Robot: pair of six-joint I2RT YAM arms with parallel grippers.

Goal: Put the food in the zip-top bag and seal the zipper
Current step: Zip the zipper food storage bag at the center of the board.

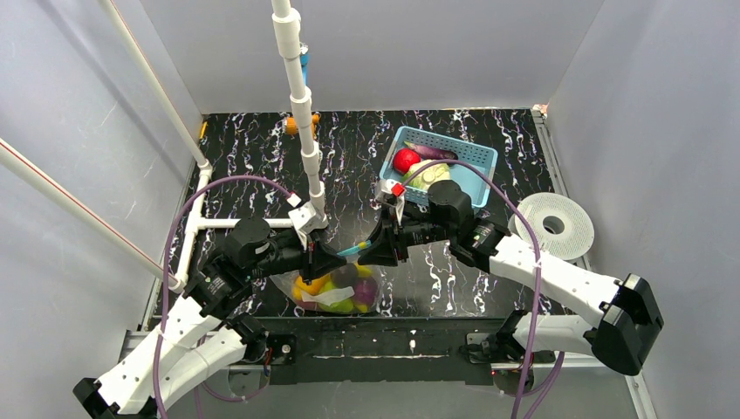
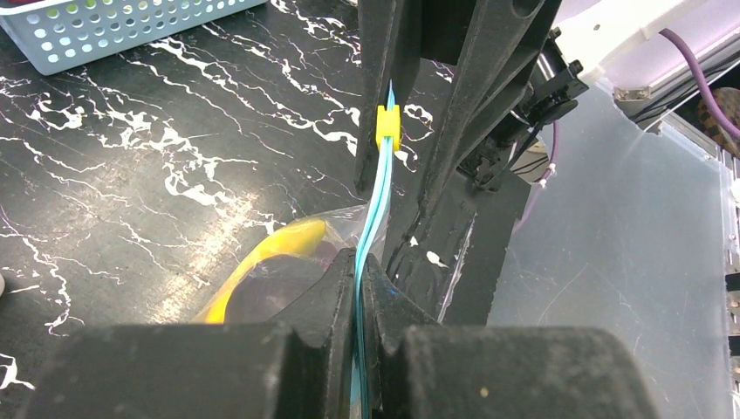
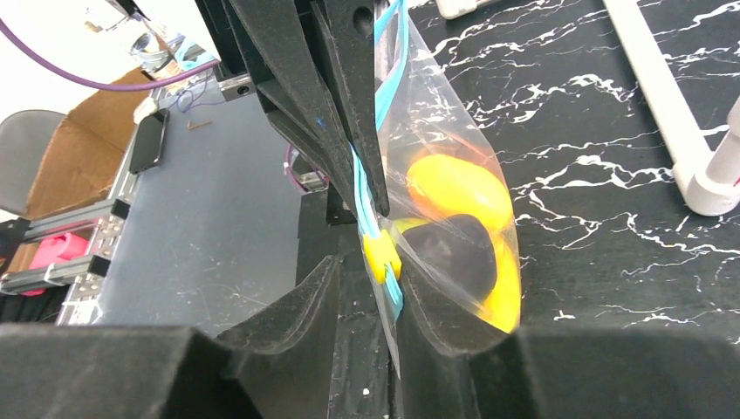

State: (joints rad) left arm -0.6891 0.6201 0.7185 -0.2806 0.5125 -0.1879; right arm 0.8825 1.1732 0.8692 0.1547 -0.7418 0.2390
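The left hand [image 2: 359, 278] is clamped tight on the zipper [image 2: 373, 205], the teal strip pinched flat between its fingertips. The right hand [image 3: 371, 272] faces it from just beside, its jaws narrow and straddling the same strip at the yellow slider [image 3: 381, 255]. One finger lies against the slider and a small gap shows on the other side.

The zip-top bag [image 3: 449, 122] hangs below the strip between the two hands, its lower end on the black marbled tabletop [image 1: 253, 148] near the arms' bases. Inside it sit a yellow banana [image 2: 279, 249], another yellow piece [image 3: 458, 188] and a dark purple piece [image 3: 449, 249].

Farther back, the light-blue basket [image 1: 478, 162] holds a red piece [image 1: 406, 160] and a pale one [image 1: 428, 174].
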